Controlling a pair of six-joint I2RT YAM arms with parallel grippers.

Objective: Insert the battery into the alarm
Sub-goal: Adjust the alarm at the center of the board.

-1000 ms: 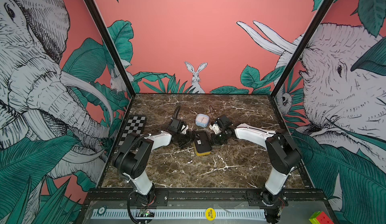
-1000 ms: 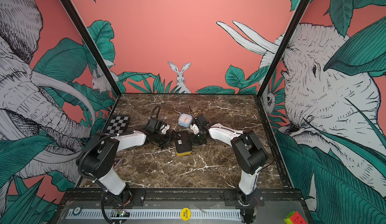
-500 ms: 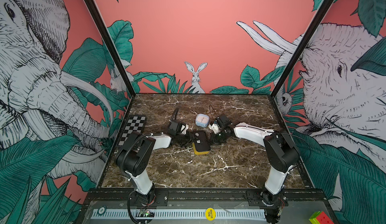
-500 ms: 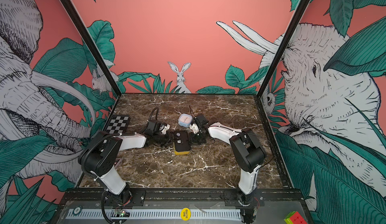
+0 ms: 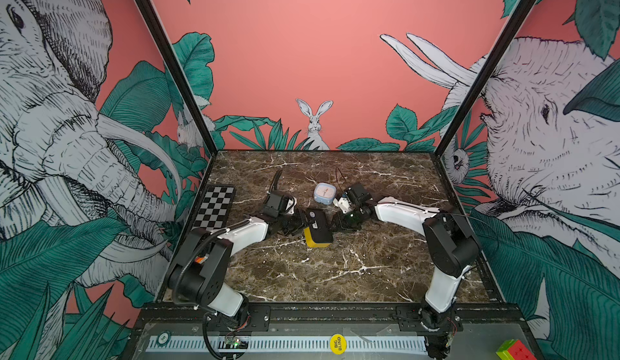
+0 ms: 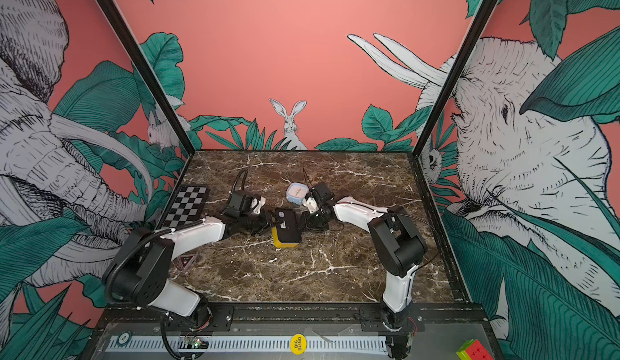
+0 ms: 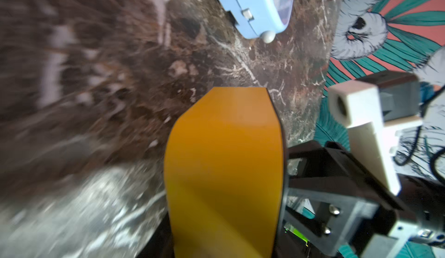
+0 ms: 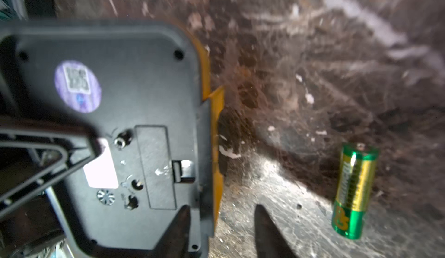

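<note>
Marble table (image 5: 335,274) under everything; black-and-yellow alarm (image 5: 318,224) is held face down above mid-table; left gripper (image 5: 299,221) clamps its edge; right gripper (image 8: 221,211) hangs beside it, jaws parted and empty; battery (image 8: 354,191) lies on the marble, near that gripper, apart from the alarm

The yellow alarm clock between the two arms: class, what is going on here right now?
The alarm clock is held back up above the marble table. The left gripper appears clamped on one side of it, with one finger across the black back. The right gripper is open at the clock's opposite edge and holds nothing. The battery lies loose on the table nearby, and the battery cover looks closed, so nothing is inserted yet.
</note>
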